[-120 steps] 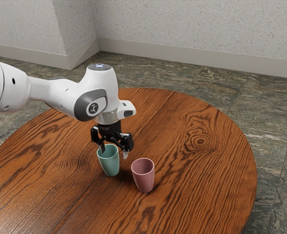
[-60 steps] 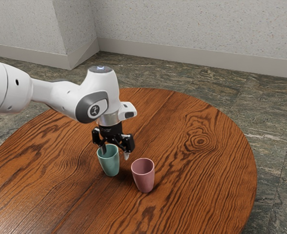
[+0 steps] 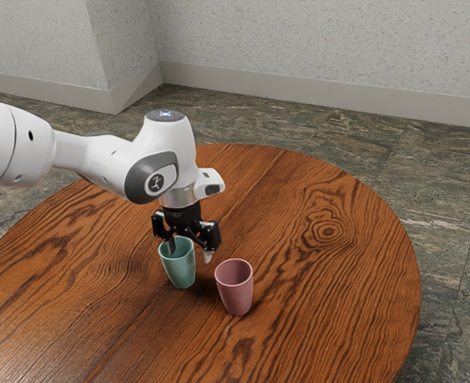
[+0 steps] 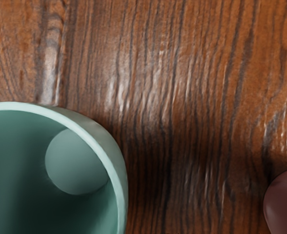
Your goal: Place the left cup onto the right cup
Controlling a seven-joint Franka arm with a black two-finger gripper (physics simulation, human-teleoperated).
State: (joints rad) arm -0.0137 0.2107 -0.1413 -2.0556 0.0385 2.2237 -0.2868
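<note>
A teal cup (image 3: 179, 270) stands upright on the round wooden table (image 3: 322, 231), to the exterior view's left of a pink cup (image 3: 235, 289), with a small gap between them. My black gripper (image 3: 189, 250) hangs open over the teal cup's rim on the side facing the pink cup. One finger dips inside the cup and the other sits outside it, neither pressing the wall. In the wrist view the teal cup (image 4: 60, 165) lies just under my hand, and the pink cup's side (image 4: 284, 204) shows at the edge.
Bare wood of the table (image 4: 182, 97) spreads around both cups, with wide room toward the exterior view's right. The table's edge (image 3: 414, 279) drops to a marbled floor, and walls stand far behind.
My hand has sunk slightly toward the teal cup's rim. Both cups stay where they were.
</note>
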